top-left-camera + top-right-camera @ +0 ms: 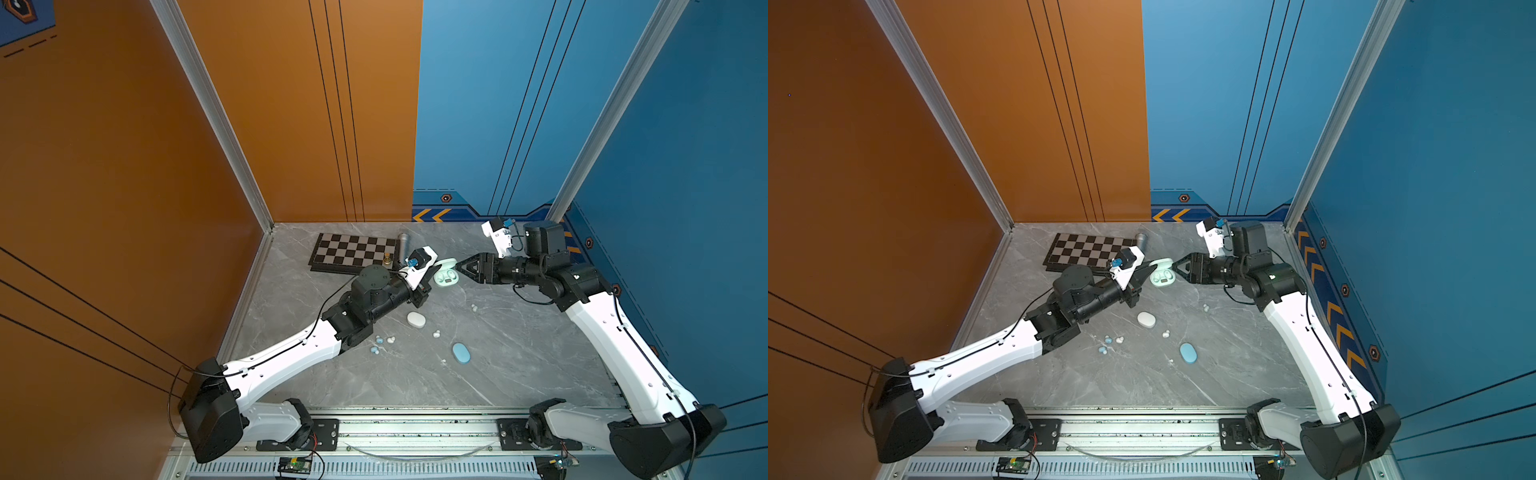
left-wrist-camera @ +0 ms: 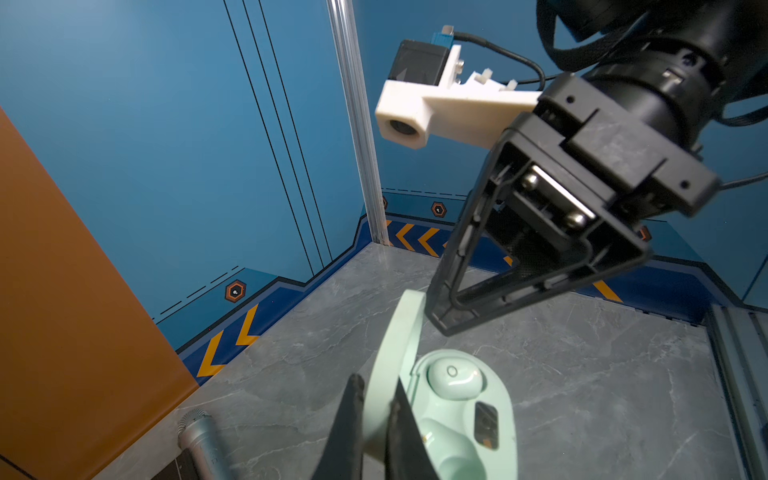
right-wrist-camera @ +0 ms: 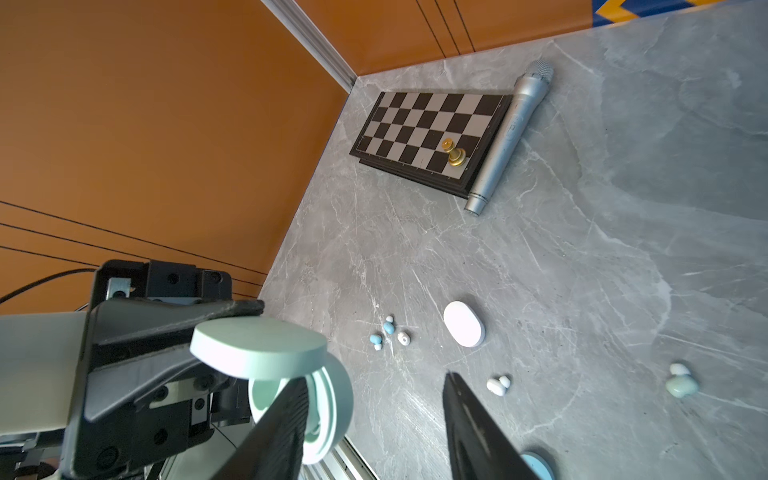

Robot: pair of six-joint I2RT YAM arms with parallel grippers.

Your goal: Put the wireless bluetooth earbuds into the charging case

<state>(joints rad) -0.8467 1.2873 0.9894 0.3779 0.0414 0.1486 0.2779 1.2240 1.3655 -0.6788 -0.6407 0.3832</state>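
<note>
Left gripper (image 2: 376, 386) pinches the mint charging case (image 2: 457, 453) by its open lid (image 2: 395, 332) alone; a nudge from the half-open, empty right gripper (image 3: 378, 380) could twist it loose.

In both top views the silver handheld microphone (image 1: 403, 240) is partly hidden behind the left arm's wrist, and the tiny rounded plastic earbuds (image 1: 379, 340) are too small for detail. The right wrist view's edge cuts off the light blue oval case (image 3: 539, 466).
</note>
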